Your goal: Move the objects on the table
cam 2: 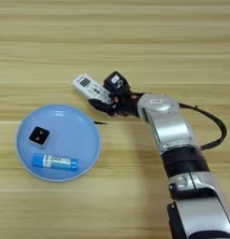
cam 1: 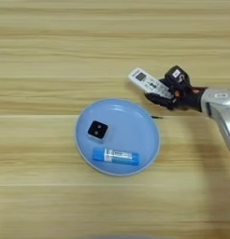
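Blue plate [cam 1: 149, 140] with block [cam 1: 97, 130] and tube [cam 1: 115, 156] beside pincer [cam 1: 167, 92] clamped around white remote [cam 1: 148, 82].

Gripper [cam 1: 167, 89] clasping white remote [cam 1: 147, 82], beside blue plate [cam 1: 135, 158]

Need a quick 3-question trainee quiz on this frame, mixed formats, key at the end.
1. True or false: the black block lies on the bare table.
2. The blue tube lies: A) on the blue plate B) beside the plate C) in the gripper.
3. Fill in: the right gripper is shut on the white ____.

Key: 1 false, it is on the plate; 2 A; 3 remote.
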`<move>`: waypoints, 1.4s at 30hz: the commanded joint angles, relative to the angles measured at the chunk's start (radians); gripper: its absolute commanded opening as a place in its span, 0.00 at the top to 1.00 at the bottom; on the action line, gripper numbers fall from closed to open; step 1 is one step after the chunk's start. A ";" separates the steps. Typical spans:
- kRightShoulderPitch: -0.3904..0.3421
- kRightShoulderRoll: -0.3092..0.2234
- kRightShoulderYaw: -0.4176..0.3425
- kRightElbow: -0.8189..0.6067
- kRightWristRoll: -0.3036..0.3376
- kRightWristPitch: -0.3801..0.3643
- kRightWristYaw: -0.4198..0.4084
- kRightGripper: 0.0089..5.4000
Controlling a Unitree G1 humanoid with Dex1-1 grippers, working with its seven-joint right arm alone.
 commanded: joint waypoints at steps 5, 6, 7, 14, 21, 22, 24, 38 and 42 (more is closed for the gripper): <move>-0.120 -0.020 -0.015 0.128 -0.028 -0.108 -0.043 0.46; -0.123 -0.020 -0.015 0.141 -0.029 -0.115 -0.043 0.46; -0.126 -0.020 -0.015 0.152 -0.031 -0.120 -0.044 0.46; -0.140 -0.014 -0.014 0.218 -0.040 -0.154 -0.049 0.46; -0.149 -0.013 -0.018 0.248 -0.042 -0.161 -0.049 0.37; -0.150 -0.013 -0.018 0.250 -0.042 -0.161 -0.049 0.36; -0.153 -0.012 -0.019 0.256 -0.042 -0.164 -0.049 0.31; -0.147 -0.012 -0.061 0.047 0.010 -0.125 -0.048 0.03; -0.122 -0.009 -0.068 -0.083 0.034 -0.082 -0.039 0.01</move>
